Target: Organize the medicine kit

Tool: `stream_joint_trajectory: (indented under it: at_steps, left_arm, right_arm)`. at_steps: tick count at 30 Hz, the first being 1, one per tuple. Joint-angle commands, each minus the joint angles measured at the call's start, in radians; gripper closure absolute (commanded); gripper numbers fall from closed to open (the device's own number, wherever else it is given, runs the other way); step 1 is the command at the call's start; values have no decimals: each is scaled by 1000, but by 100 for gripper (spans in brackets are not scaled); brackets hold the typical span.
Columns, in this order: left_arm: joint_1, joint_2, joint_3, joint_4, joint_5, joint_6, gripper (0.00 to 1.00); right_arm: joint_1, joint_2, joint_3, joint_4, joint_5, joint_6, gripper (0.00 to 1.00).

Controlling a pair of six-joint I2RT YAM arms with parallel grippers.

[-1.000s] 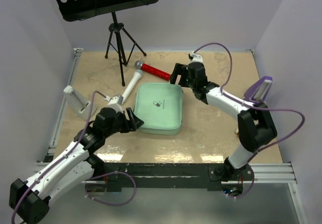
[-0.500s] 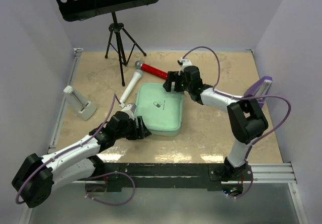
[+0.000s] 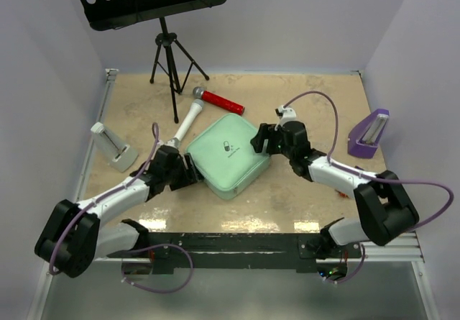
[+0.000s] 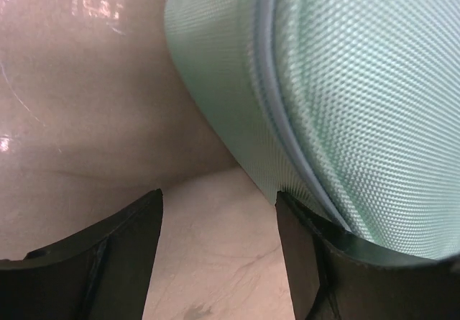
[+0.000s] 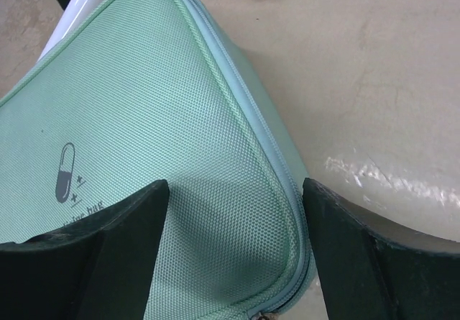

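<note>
The medicine kit (image 3: 228, 154) is a mint-green zipped fabric case with a dark capsule mark, lying flat and turned corner-on like a diamond. My left gripper (image 3: 192, 170) is low at its left corner. In the left wrist view the left gripper (image 4: 218, 199) is open over bare table, its right finger (image 4: 302, 255) against the kit's side wall (image 4: 345, 83). My right gripper (image 3: 260, 140) is at the kit's right corner. The right wrist view shows the right gripper (image 5: 236, 185) open, its jaws straddling the kit's top (image 5: 144, 119) and zipper edge.
A red microphone (image 3: 219, 102) and a white microphone (image 3: 188, 121) lie just behind the kit. A music stand's tripod (image 3: 169, 54) stands at the back. A white stand (image 3: 111, 146) sits at the left edge, a purple stand (image 3: 369, 133) at the right.
The kit has turned from square-on to corner-on. My right gripper has moved from its back edge to its right corner and narrowed a little. My left gripper has shifted to its left corner.
</note>
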Motion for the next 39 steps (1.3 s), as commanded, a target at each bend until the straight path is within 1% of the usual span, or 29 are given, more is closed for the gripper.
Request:
stream_joint_trajectory:
  at_steps: [1,6,7,11,14,16,18,22,25,26,29,31,33,34,36,39]
  left_arm:
    - [6,100,183,151,37,3,31]
    - [31,192,284,138,17,24,31]
    - [42,209,295,103,7,27,31]
    - [108,237,327,85,-10,33,31]
    - [138,260,361,78,-26,52,31]
    - [149,277,405,49,-47,76,31]
    - [161,280,438,9,-78,98,31]
    - [206,204,453,-80,-159,109,30]
    - [217,84,433,-151,-245,95,28]
    - [217,43,418,-165,-250,89,27]
    - [215,-80,357,-145,-192,64,27]
    - [215,-123,320,-100,-101,43,28]
    - [212,-125,295,-38,29,14,30]
    - [207,-116,283,-4,70,3,30]
    - [191,-87,284,36,112,-17,31]
    - [174,-56,287,107,148,-34,31]
  right_arm:
    - [132,-94,-91,-15,-44,149,22]
    - [244,-167,-165,7,-7,257,25]
    - [264,-175,-176,14,-1,277,25]
    - [351,-187,-202,18,49,344,26]
    - [393,-165,-207,38,52,366,25]
    - [405,-145,-193,20,54,360,24]
    - [405,-155,-171,-29,115,350,21]
    - [405,-247,-144,-158,226,327,15]
    - [405,-299,-128,-238,252,291,14]
    - [405,-309,-125,-250,246,278,15]
    - [416,-330,-121,-282,243,254,16]
    - [427,-339,-119,-287,243,248,16]
    - [442,-338,-102,-295,246,249,16]
    - [453,-329,-95,-298,253,252,16]
    - [482,-298,-63,-324,284,269,17]
    - [548,-215,-4,-373,382,320,20]
